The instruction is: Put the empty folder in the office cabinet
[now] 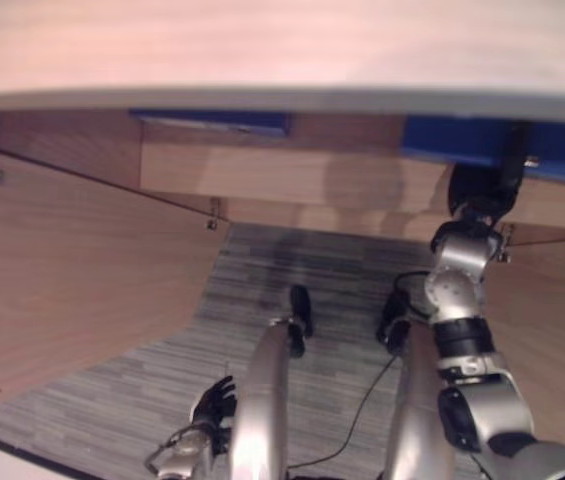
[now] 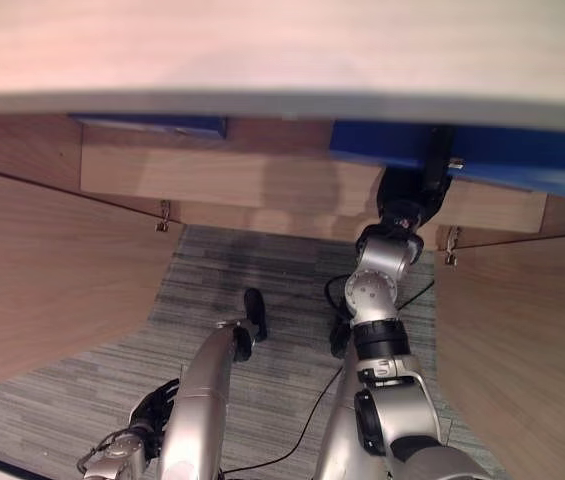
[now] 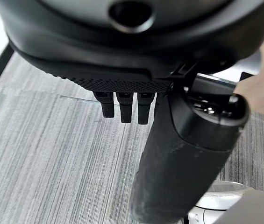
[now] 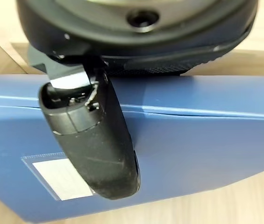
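Note:
A blue folder (image 1: 562, 152) with a white label (image 4: 59, 177) sits inside the open wooden cabinet (image 1: 312, 175), at the right, partly hidden under the cabinet's top board. My right hand (image 1: 482, 195) reaches up to it. In the right wrist view the thumb (image 4: 99, 140) presses on the folder's (image 4: 192, 144) face, and the fingers are hidden behind it. My left hand (image 1: 212, 405) hangs low over the carpet with relaxed fingers (image 3: 122, 109) and holds nothing.
A second blue folder (image 1: 212, 120) lies in the cabinet at the left. The cabinet doors stand open, one on the left (image 1: 72, 280) and one on the right (image 1: 552, 320). Grey striped carpet (image 1: 262, 270) lies between them.

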`<state>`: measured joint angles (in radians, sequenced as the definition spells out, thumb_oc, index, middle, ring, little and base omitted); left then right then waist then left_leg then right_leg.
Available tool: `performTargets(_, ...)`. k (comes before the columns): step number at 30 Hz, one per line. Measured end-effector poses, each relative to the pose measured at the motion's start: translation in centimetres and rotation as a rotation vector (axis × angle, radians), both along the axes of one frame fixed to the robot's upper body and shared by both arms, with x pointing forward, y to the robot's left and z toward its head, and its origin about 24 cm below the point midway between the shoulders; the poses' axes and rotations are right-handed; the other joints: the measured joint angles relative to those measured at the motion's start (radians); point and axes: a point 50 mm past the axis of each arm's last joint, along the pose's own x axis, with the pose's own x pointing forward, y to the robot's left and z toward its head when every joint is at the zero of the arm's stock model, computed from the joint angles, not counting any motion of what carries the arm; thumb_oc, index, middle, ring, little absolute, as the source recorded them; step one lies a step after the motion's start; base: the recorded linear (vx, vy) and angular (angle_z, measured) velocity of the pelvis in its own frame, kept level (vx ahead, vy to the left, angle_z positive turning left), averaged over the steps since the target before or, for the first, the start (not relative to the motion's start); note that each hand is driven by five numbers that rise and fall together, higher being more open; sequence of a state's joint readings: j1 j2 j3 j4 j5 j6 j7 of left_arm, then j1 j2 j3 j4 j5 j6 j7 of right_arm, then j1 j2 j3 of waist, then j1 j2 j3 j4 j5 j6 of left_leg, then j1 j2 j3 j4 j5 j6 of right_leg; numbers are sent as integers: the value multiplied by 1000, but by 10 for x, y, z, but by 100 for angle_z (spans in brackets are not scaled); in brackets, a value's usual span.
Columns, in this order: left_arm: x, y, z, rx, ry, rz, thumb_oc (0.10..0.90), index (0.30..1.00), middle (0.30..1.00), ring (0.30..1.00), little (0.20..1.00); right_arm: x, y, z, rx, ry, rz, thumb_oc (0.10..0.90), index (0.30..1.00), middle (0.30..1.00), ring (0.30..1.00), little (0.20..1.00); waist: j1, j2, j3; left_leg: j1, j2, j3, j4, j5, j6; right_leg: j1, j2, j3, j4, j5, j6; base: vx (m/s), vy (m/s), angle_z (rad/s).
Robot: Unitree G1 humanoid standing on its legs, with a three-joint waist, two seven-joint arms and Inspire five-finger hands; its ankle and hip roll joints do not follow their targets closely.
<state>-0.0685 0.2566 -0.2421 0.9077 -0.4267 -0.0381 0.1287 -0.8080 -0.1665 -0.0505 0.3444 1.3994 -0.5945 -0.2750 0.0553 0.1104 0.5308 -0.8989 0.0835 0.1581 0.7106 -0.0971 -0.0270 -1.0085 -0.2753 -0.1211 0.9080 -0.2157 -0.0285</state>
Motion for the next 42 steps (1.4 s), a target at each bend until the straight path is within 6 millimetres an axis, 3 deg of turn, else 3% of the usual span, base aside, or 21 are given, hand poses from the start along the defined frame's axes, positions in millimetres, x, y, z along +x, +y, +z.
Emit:
performTargets(9, 12, -1, 11, 37, -63, -10, 800, 900, 900, 900, 900, -8, 10, 45, -137, -85, -53, 400, 300, 300, 300, 300, 1, 1, 3, -141, -2, 0, 95, -6, 3, -153, 9, 49, 88, 2, 0, -37, -1, -1)
performTargets(16, 21, -1, 19, 56, -106, -33, 800, 900, 900, 900, 900, -9, 24, 49, -223, -90, -34, 400, 300, 300, 300, 300, -4, 1, 3, -169, -14, -4, 105, -6, 3, -185, 9, 62, 98, 2, 0, -13, 5, -1)
performTargets(25, 11, 7, 10, 78, -46, -12, 800, 900, 900, 900, 900, 2, 25, 56, -419, -59, 15, 400, 300, 300, 300, 300, 2, 0, 3, -164, -16, -11, 100, -4, 6, -172, 8, 59, 86, 3, 2, 2, 3, 0)
performTargets(31, 10, 11, 9, 86, -30, -2, 800, 900, 900, 900, 900, 11, 28, 68, -402, -56, 55, 400, 300, 300, 300, 300, 13, 0, 3, -159, -19, -19, 92, -4, 10, -156, 8, 51, 74, 5, 1, 11, -12, 4)
performTargets(32, 10, 12, 9, 86, -31, 1, 800, 900, 900, 900, 900, 11, 28, 68, -404, -57, 55, 515, 472, 472, 472, 472, 15, 0, 3, -158, -19, -20, 92, -5, 11, -153, 8, 51, 74, 5, 2, 7, -13, 5)
performTargets(33, 11, 12, 9, 86, -32, 2, 800, 900, 900, 900, 900, 12, 28, 68, -407, -56, 55, 800, 900, 900, 900, 900, 16, 0, 3, -156, -20, -20, 92, -5, 13, -151, 8, 50, 74, 6, 2, 11, -5, 3)
performTargets(42, 12, 12, 10, 82, -40, -2, 800, 900, 900, 900, 900, 24, 34, 73, -411, -48, 111, 800, 900, 900, 900, 900, 28, 0, 2, -130, -20, -29, 62, -2, 11, -120, 8, 34, 48, 7, 2, 2, -1, 0)
